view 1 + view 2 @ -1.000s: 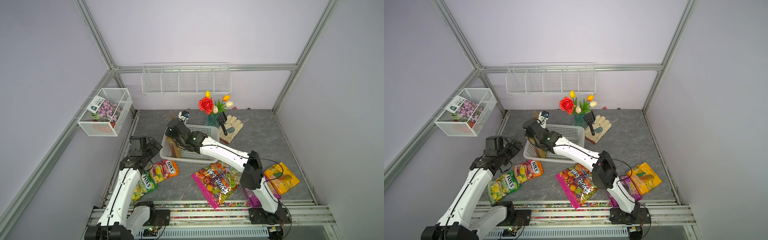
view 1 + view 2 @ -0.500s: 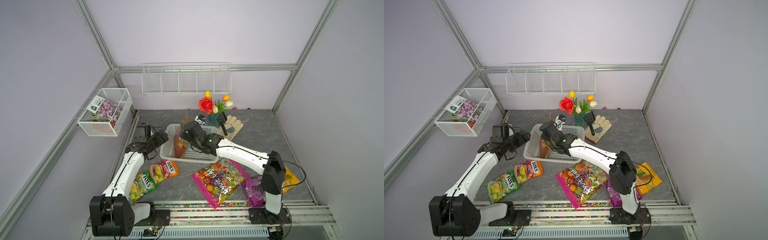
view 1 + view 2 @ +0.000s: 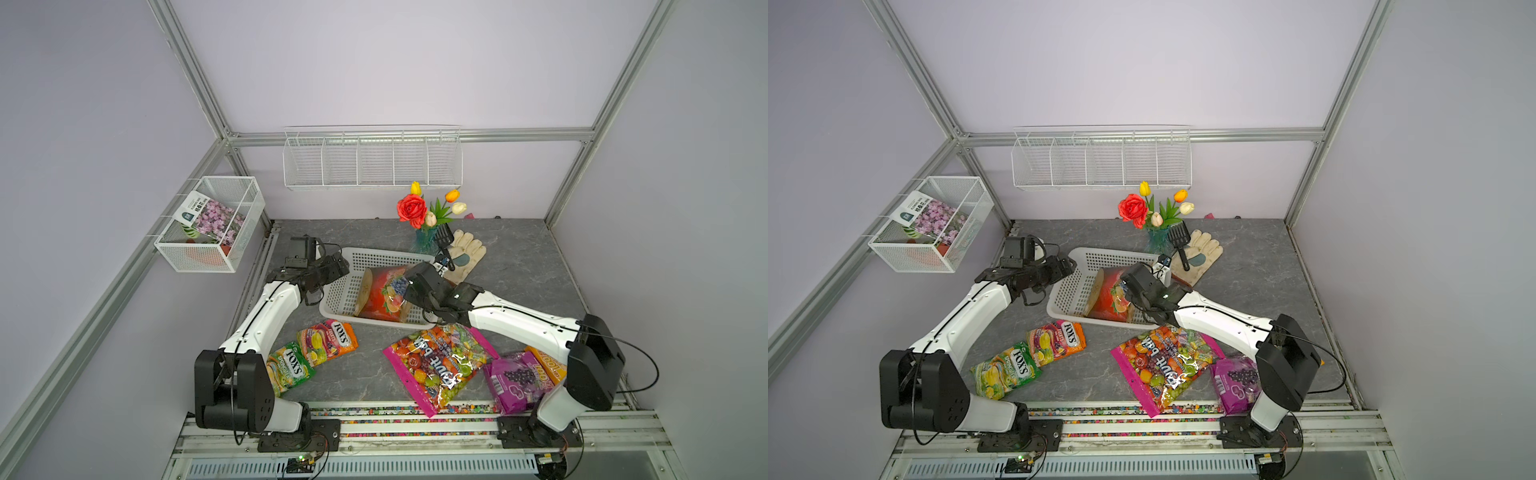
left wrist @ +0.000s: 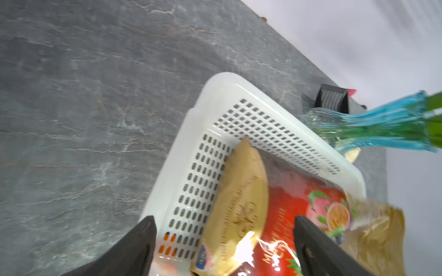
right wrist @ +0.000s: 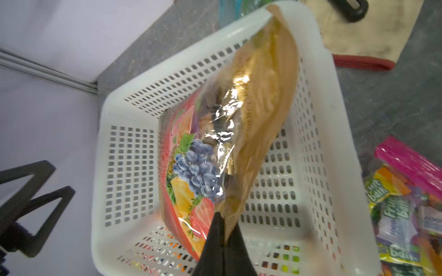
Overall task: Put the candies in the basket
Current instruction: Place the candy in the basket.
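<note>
Basket (image 3: 374,251): red-gold bag (image 3: 380,297) inside, tilted on edge.
Outside, lying flat: orange (image 3: 328,338), green (image 3: 289,368), pink-edged (image 3: 436,365), purple (image 3: 513,384), yellow (image 3: 545,365) bags.

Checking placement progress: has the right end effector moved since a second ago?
Yes. The right end effector moved across the basket toward the glove.

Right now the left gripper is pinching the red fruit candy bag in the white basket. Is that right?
No. It is the right gripper that is pinching the red fruit candy bag in the white basket. The left gripper is open and holds nothing. The right wrist view shows it.
</note>
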Tool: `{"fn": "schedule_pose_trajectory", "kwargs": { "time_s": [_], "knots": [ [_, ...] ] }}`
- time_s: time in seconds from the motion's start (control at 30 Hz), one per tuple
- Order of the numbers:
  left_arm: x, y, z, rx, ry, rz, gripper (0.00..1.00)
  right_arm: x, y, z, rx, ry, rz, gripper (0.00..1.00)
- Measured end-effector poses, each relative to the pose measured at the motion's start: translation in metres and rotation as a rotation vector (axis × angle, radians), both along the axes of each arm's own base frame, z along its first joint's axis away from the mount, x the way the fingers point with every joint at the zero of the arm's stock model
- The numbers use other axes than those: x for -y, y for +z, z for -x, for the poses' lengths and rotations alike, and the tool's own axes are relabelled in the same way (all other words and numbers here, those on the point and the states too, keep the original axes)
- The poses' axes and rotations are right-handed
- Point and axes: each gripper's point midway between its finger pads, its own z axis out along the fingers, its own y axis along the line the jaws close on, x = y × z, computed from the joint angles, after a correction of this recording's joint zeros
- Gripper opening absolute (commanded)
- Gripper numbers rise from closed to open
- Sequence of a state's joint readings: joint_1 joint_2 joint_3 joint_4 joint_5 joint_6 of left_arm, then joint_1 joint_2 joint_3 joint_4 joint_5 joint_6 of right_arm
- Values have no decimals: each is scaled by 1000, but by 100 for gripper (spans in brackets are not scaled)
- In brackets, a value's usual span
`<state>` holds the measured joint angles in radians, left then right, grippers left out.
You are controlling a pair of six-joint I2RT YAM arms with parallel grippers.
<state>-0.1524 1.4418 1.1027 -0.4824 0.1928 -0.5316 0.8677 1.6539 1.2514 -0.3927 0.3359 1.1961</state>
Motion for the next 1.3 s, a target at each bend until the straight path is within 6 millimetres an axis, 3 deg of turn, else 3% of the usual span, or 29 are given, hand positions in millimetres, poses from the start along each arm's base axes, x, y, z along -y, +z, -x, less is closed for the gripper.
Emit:
{"fn": "schedule_pose_trajectory", "kwargs": {
  "time_s": [0.17, 0.27, 0.37, 0.57, 0.8, 1.03, 1.3],
  "knots": [
    [-7, -16, 0, -50, 36, -29, 92, 7, -12, -1, -80, 18, -16, 7],
    [-7, -25, -1, -72, 36, -33, 92, -3, -12, -5, -100, 61, -9, 0],
    [-5, -35, -2, -99, 30, -29, 91, -21, -17, -13, -125, 115, 2, 0],
    [-7, -58, -4, -155, 26, -24, 88, -42, -50, -22, -195, 206, 38, 0],
    [-5, -58, -4, -158, 19, -12, 87, -64, -58, -24, -178, 341, 14, 0],
    [-5, -58, -2, -153, 15, -3, 86, -115, -62, -27, -97, 545, -211, 0],
    [-5, -56, 0, -141, 15, 2, 85, -121, -67, -33, -82, 614, -267, 0]
  ]
}}
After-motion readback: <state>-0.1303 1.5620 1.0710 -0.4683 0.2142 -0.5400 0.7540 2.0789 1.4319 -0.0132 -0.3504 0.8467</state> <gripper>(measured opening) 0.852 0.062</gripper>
